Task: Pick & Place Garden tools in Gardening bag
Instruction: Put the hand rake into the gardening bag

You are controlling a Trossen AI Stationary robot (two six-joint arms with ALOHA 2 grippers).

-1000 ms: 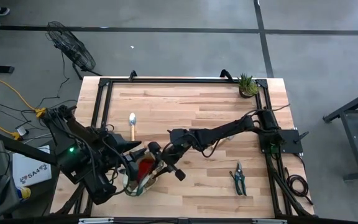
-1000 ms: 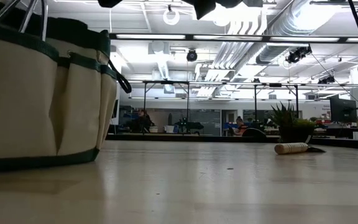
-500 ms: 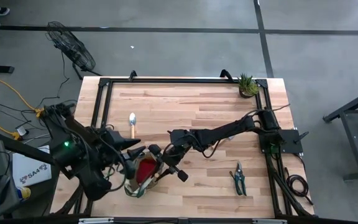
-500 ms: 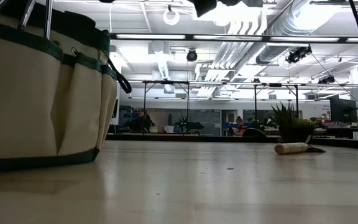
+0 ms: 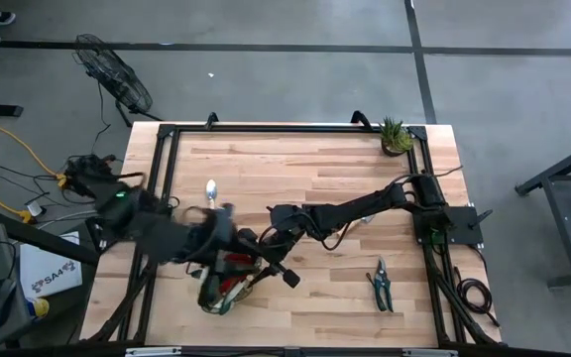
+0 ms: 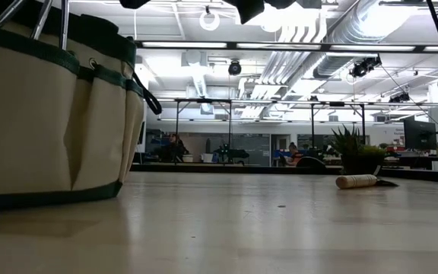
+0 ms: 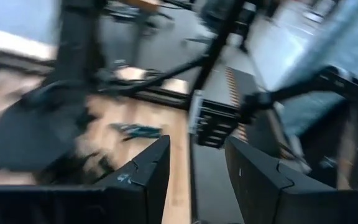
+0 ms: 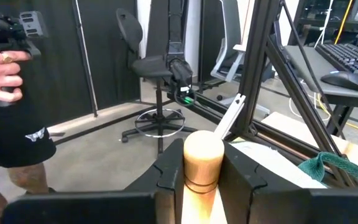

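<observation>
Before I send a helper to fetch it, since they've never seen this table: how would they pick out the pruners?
Start at the light wooden table and go to the side where the right arm's base is mounted. The dark green-handled pruners lie flat there near the front edge, alone on bare wood. Unlike the silver-bladed wooden-handled trowel across the table, they have two handles.
</observation>
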